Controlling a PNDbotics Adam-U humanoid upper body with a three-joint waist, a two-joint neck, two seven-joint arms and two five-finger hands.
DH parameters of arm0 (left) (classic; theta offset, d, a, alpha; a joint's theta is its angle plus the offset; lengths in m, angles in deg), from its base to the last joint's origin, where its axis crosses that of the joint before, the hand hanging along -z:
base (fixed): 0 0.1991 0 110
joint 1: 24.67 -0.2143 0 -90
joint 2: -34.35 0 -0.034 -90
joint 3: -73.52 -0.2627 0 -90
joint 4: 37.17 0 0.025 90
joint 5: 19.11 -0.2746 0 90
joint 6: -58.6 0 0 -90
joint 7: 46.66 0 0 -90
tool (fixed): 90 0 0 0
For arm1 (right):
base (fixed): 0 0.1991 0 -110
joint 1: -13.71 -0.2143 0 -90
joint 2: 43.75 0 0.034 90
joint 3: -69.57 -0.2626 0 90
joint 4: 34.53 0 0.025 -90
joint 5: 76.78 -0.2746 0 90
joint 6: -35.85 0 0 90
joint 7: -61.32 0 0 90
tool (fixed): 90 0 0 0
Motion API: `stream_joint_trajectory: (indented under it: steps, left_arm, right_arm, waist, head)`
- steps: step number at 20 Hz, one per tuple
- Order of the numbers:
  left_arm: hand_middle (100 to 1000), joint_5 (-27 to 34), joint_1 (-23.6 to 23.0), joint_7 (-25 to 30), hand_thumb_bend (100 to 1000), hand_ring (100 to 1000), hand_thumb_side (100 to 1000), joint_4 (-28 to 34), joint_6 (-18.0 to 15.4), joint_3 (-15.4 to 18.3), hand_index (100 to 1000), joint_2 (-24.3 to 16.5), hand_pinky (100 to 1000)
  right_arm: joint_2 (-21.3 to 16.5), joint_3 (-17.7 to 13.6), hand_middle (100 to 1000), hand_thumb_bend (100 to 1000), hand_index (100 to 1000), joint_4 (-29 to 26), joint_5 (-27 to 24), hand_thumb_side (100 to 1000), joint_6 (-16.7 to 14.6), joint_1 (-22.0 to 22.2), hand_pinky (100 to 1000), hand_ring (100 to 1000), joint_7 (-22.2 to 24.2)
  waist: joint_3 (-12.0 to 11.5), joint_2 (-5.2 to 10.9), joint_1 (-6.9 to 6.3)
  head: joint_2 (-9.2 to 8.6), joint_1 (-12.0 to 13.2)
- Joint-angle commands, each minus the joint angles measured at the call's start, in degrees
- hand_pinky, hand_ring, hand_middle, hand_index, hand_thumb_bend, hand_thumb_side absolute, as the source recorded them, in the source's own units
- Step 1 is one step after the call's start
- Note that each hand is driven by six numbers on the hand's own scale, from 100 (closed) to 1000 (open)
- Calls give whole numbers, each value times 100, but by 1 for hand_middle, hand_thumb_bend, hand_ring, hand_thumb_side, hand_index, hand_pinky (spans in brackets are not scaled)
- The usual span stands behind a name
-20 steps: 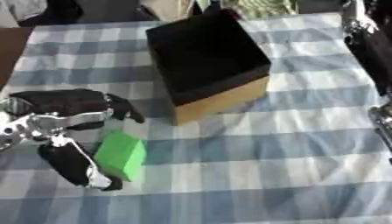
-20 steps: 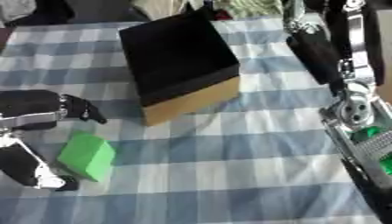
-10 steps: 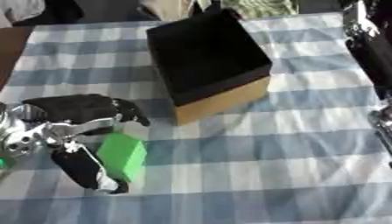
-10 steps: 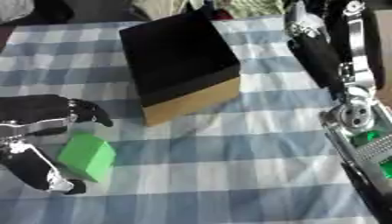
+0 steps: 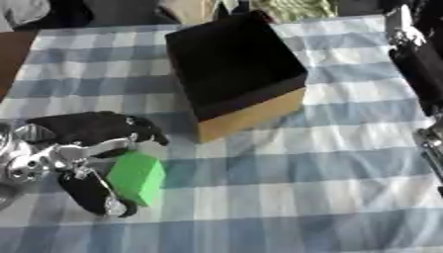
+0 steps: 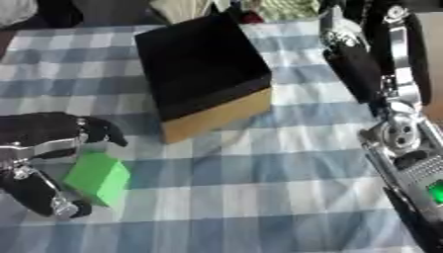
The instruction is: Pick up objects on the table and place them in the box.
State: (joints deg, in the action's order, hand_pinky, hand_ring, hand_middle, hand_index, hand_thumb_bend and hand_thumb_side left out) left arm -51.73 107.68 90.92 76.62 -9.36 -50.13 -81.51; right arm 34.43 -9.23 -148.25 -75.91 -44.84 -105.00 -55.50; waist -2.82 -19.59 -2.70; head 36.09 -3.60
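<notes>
A green block [image 5: 135, 177] lies on the checked cloth at the lower left. My left hand [image 5: 82, 129] is open round it: the black fingers [image 5: 143, 134] arch over its top edge and the thumb [image 5: 93, 193] lies against its lower left side. The block still rests on the table. The box [image 5: 234, 74], black inside with a tan front wall, stands open just up and right of the block. My right arm [image 6: 394, 133] runs along the right edge, well away from the block; its black fingers show at the upper right.
The blue and white checked tablecloth [image 5: 311, 188] covers the table. Dark and pale objects [image 5: 286, 7] sit beyond the far edge behind the box. The table's brown edge [image 5: 9, 54] shows at the upper left.
My left hand has moved down slightly at the green block, its fingers still wide open. The block and box have stayed put.
</notes>
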Motion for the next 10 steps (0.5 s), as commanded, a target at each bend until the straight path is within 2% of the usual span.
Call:
stream_joint_trajectory:
  steps: [1, 10]
  left_arm:
    - [889, -26, 43, 438, 528, 922, 164, 2, 515, 68, 925, -128, 955]
    - [856, -296, 90, 438, 488, 904, 136, -404, 581, 8, 900, 29, 932]
  right_arm:
    - [-36, -26, 649, 100, 801, -87, -37, 603, -17, -46, 851, 751, 3]
    - [5, -18, 648, 100, 801, -87, -69, 607, -53, -45, 853, 751, 4]
  waist:
    - [6, 99, 13]
    - [24, 80, 27]
  head:
    - [-66, 4]
    - [-75, 15]
